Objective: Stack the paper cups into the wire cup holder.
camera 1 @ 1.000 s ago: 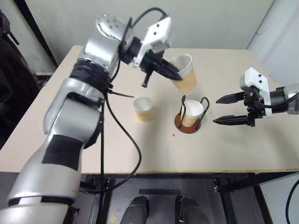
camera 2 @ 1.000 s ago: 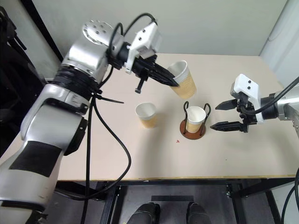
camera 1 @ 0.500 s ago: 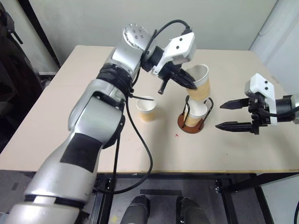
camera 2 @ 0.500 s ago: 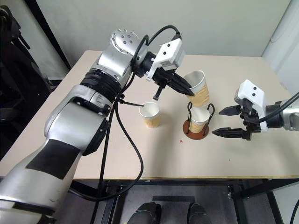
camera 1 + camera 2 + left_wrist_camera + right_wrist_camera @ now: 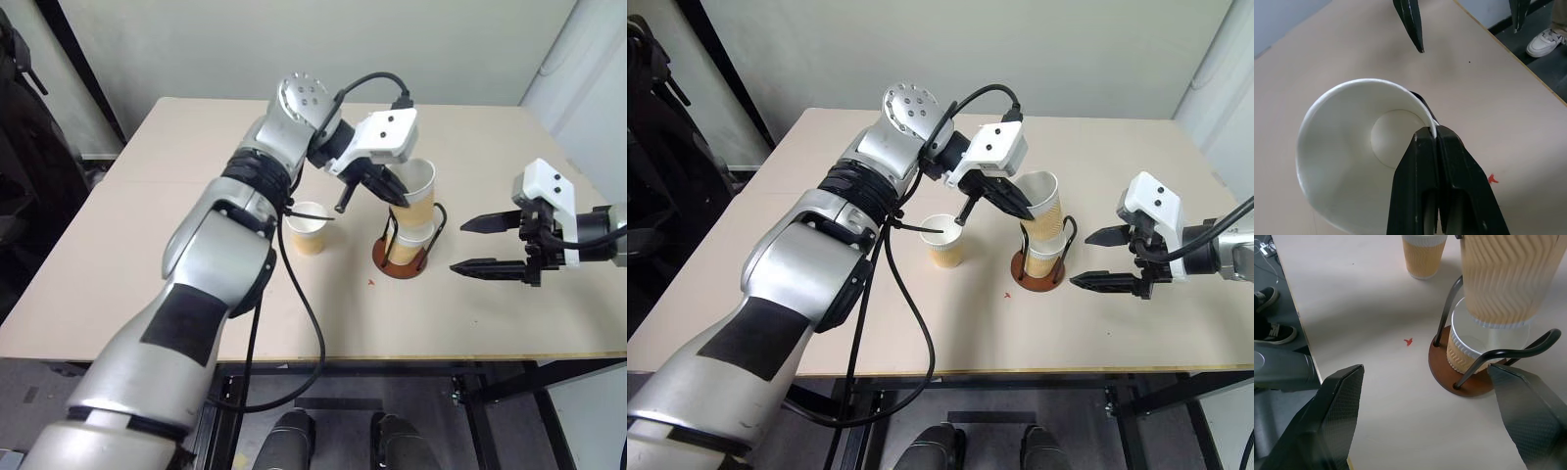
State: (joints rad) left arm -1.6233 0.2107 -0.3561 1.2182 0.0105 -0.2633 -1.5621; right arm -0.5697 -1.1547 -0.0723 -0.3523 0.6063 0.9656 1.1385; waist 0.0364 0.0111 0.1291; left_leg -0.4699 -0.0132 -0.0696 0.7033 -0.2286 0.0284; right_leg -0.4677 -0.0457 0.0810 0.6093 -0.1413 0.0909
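Note:
My left gripper (image 5: 396, 196) is shut on the rim of a paper cup (image 5: 417, 192), one finger inside (image 5: 1418, 196) and one outside. The cup (image 5: 1347, 161) hangs slightly tilted over the wire cup holder (image 5: 392, 262), its bottom at the mouth of a second cup (image 5: 1466, 352) standing between the black loops (image 5: 1508, 355). A third cup (image 5: 308, 227) stands on the table left of the holder. My right gripper (image 5: 457, 247) is open to the right of the holder, its fingers (image 5: 1332, 421) spread wide and pointing at it with nothing between them.
A small red mark (image 5: 1408, 341) lies on the tan table (image 5: 196, 284) just in front of the holder. The table's front edge (image 5: 392, 360) runs close below. A person's shoes (image 5: 1271, 333) show on the floor past the table edge.
My left gripper has carried its cup to the right and down, from behind the holder to just above the cup standing in it. The right gripper stays open in about the same place.

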